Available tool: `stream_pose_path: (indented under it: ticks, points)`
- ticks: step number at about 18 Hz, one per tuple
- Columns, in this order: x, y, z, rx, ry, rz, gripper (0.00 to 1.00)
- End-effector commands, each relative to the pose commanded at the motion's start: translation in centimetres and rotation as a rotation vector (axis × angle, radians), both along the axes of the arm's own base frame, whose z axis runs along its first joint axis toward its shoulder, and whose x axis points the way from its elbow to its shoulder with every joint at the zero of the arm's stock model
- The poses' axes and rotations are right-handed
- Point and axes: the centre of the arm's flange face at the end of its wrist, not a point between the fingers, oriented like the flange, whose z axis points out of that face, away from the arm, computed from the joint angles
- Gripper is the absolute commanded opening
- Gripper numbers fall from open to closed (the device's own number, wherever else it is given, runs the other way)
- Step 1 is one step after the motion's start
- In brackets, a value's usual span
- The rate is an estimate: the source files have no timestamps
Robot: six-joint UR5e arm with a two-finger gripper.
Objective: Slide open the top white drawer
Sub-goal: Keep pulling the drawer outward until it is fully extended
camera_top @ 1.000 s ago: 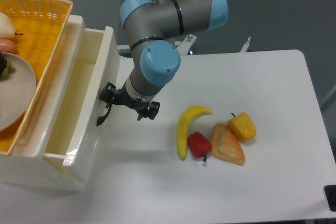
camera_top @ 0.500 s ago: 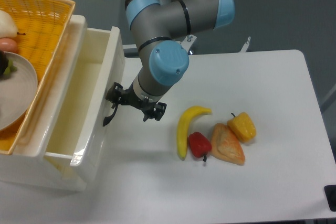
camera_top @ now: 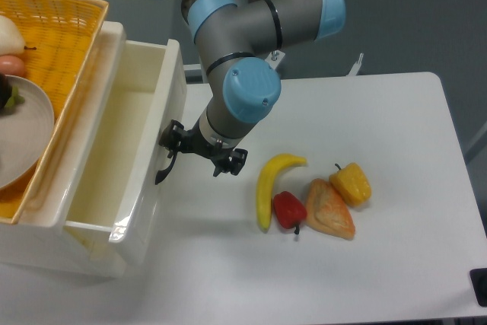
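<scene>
Gripper (camera_top: pixel 172 146) seemingly on handle of pulled-out top white drawer (camera_top: pixel 144 180)

White table (camera_top: pixel 396 264), banana (camera_top: pixel 271 184), peppers (camera_top: pixel 289 209)

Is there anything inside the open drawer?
No, the top white drawer is pulled out and only its bare cream-coloured inside shows.

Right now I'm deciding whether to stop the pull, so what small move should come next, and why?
Probably a short further pull to the right, then stop. The gripper sits at the black handle of the top white drawer, which already stands well out with its bare inside exposed. The banana lies just ahead in that direction.
</scene>
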Motion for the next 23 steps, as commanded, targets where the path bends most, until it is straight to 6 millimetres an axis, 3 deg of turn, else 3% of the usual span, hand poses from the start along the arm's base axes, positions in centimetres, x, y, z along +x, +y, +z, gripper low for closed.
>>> stream_pose_path:
  ticks: [23]
  points:
    - [-2.5,-1.3,0.6,0.02,0.017,0.011,1.0]
